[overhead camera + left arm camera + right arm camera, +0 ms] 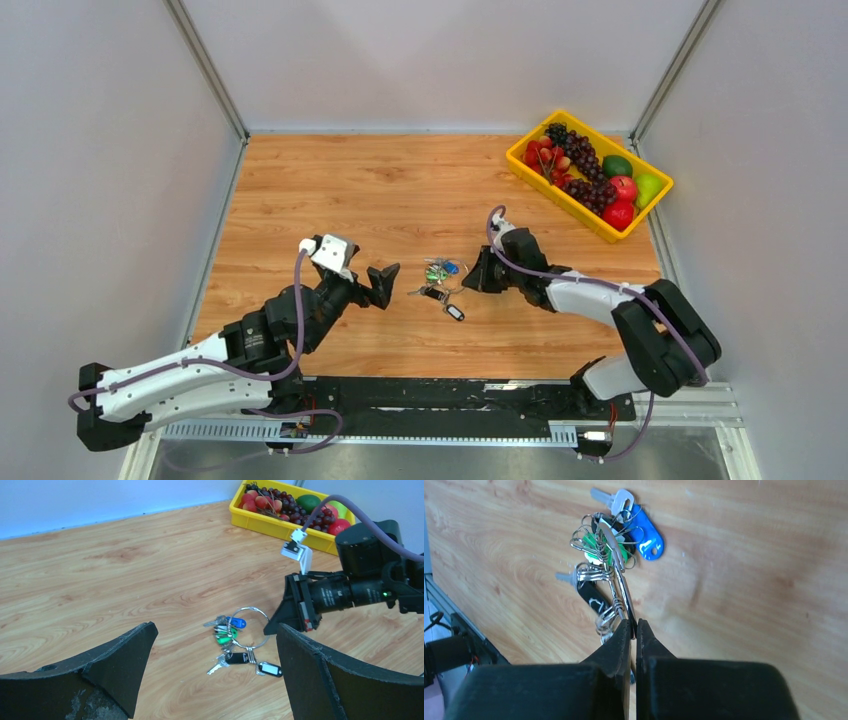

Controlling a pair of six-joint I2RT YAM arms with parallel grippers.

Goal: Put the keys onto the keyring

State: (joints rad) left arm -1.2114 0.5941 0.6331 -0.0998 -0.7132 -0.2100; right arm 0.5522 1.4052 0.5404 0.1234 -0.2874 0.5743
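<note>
A: Where's the keyring [621, 582]?

B: On the bench [350, 180], just right of middle in the overhead view. The right gripper [634, 627] has it. Its fingers [616, 647] are pressed together on the wire, pinching the ring's near edge. In the right wrist view the ring shows edge-on, running up from the fingertips.

A: And the keys [611, 550]?

B: Bunched at the far side of the ring from the pinch, upper centre of the right wrist view. The blue tag [646, 535] is on the right, the green tag [610, 552] mid-bunch, the black tag [591, 597] lower left. A second black tag [270, 669] shows in the left wrist view, lowest of the lot, just beside the ring. The small split rings [591, 572] crowd the wire. They look threaded on it, but I can't confirm each one.

A: Lying flat?

B: The bunch rests on the bench. Can't tell whether the pinched edge is lifted.

A: What about the left gripper [388, 284]?

B: Left of the bunch, well above the bench. Its fingers [115, 665] are spread wide and hold nothing. In its own wrist view they frame the bunch, one lower left, one lower right.

A: Anything else out there?

B: A yellow tray [540, 182] of fruit [600, 175], upper right corner of the bench, well apart from the bunch.
</note>
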